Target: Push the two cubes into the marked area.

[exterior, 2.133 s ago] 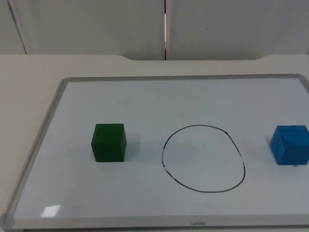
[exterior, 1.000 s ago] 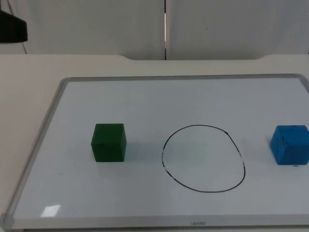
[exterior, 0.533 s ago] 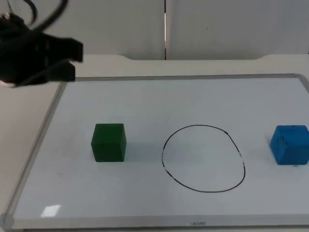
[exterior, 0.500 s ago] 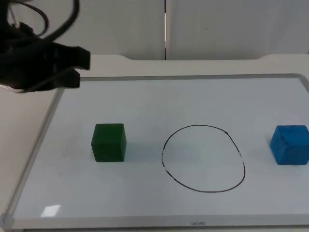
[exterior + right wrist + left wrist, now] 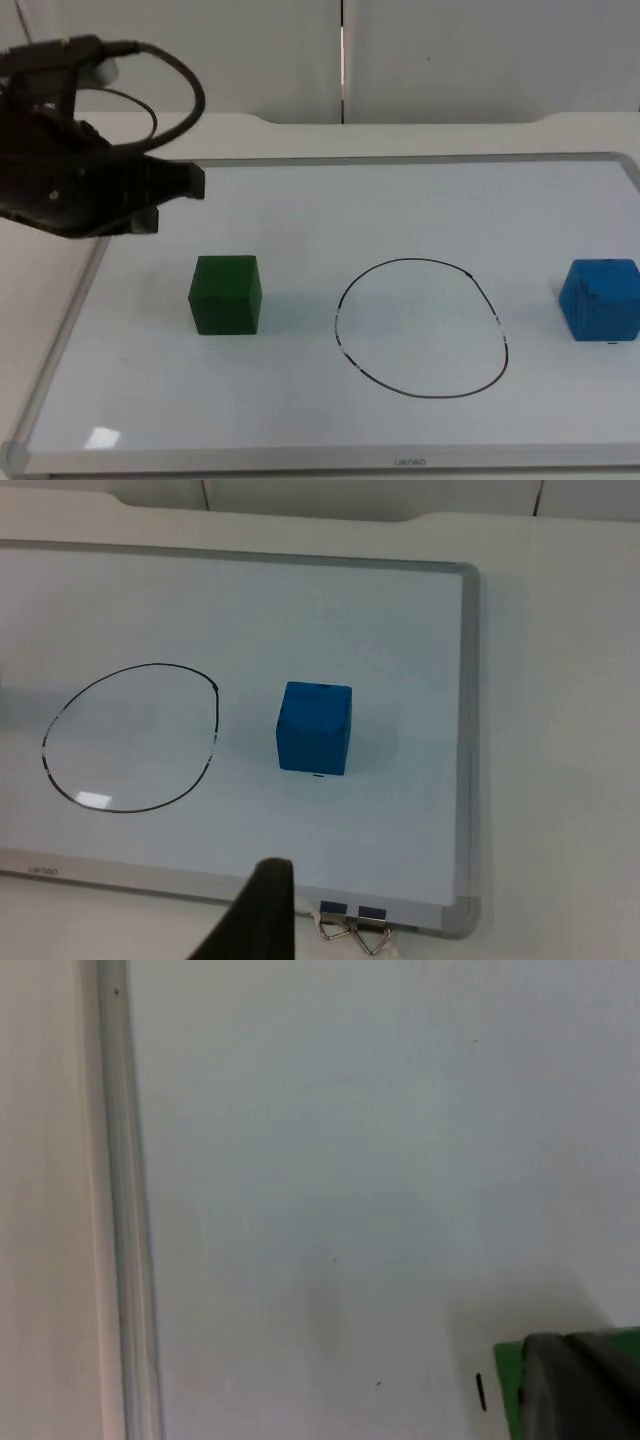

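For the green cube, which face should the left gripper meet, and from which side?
Meet the green cube's outer face, the one turned away from the drawn circle, coming in from the whiteboard's left edge. The cube sits flat and square, with the left gripper behind it.

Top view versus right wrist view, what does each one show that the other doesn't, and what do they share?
Top view alone: the green cube and the left gripper above the whiteboard's far left part, behind that cube. Right wrist view alone: two binder clips off the board's near edge and a black fingertip of the right gripper. Both: the blue cube outside the drawn circle, nothing inside it.
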Controlling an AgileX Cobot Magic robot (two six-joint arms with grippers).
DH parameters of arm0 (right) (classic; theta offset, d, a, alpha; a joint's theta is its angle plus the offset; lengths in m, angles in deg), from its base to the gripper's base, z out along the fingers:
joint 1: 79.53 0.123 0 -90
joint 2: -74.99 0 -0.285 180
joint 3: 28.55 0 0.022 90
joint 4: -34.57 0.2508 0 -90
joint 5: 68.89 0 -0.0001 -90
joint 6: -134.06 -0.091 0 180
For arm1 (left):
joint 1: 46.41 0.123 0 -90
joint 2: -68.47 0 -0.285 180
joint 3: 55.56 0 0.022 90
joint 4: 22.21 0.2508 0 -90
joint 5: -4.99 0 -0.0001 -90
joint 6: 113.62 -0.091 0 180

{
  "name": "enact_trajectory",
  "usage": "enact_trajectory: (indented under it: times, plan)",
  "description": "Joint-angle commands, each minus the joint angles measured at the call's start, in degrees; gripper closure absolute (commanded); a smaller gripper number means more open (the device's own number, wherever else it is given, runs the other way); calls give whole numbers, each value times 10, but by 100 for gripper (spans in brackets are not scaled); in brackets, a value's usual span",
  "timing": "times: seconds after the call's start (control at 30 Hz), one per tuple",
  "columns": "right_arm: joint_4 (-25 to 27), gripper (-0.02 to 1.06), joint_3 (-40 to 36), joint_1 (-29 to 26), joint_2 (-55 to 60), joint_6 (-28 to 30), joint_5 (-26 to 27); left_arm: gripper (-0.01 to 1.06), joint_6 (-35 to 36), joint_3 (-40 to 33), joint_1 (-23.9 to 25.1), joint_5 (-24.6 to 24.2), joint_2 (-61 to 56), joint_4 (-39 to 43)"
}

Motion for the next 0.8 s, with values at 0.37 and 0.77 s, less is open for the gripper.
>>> enact_trajectory:
  times: [0.37, 0.77]
  plan:
    - [2, -1, -1, -4, -3, 1, 4, 105, 2, 36, -3, -21, 102, -6]
    - [2, -1, -1, -4, -3, 1, 4, 105, 0, 37, -3, -51, 125, -3]
